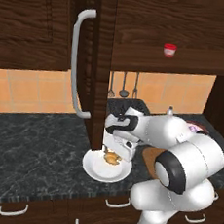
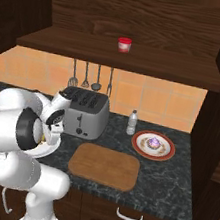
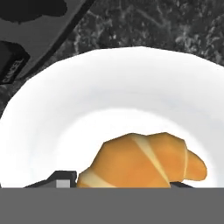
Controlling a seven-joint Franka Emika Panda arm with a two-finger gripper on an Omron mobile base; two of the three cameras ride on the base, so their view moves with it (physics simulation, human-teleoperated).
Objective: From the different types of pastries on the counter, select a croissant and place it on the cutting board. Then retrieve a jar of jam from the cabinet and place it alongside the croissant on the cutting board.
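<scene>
Golden-brown crescent croissant point(image 3: 146, 162) with pale seams, on white plate point(image 3: 113, 83), tool point(image 3: 122, 183) clamped on it

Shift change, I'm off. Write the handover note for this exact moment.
End effector: shut on the croissant, low over the white plate.
Cutting board: bare, right of the plate, in front of the toaster.
Jam jar: on the shelf of the open cabinet.
Purple pastry: on the red-rimmed plate.
Done: croissant gripped.
Left: move it to the board, then fetch the jam.
</scene>
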